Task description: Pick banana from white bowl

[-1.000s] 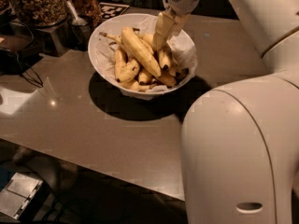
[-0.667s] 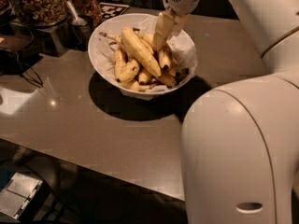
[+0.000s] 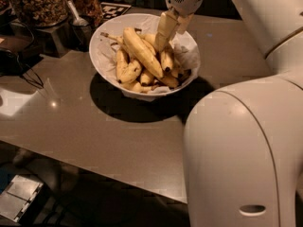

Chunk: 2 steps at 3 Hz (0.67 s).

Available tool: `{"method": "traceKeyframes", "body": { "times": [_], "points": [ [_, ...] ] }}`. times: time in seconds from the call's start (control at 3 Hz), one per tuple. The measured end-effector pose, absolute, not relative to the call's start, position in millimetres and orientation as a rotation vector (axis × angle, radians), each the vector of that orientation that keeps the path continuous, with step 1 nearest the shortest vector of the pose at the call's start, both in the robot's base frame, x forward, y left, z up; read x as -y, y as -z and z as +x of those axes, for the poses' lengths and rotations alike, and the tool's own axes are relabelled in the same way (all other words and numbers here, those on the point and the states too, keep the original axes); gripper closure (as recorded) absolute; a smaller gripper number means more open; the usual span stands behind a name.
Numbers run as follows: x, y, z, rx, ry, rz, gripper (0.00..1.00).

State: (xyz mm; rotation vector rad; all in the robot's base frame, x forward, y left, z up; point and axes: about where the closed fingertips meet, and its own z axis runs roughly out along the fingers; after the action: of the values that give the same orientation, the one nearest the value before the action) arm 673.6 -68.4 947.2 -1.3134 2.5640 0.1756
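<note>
Several other bananas (image 3: 141, 52) crowd the curved, bruised yellow banana (image 3: 166, 60); your tool (image 3: 161, 44), upper centre, partly open, may snag one instead.

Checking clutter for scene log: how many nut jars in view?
2: large nut jar back left, smaller jar right of it. More may sit off-frame. Gripper reaches into the white bowl.

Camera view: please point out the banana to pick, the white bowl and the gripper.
banana (image 3: 166, 60): camera view, yellow body above its black tip.
white bowl (image 3: 142, 95): camera view, front outer wall.
gripper (image 3: 163, 45): camera view, lower end, just above the bowl's bananas.
</note>
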Motion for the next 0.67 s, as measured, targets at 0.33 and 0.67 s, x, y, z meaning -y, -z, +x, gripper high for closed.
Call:
{"method": "traceKeyframes", "body": {
  "times": [0.33, 0.67],
  "points": [
    [68, -951, 674, -2.564, -0.176, -1.313, 0.3],
    [60, -976, 651, -2.487, -0.159, -1.375, 0.3]
  ]
}}
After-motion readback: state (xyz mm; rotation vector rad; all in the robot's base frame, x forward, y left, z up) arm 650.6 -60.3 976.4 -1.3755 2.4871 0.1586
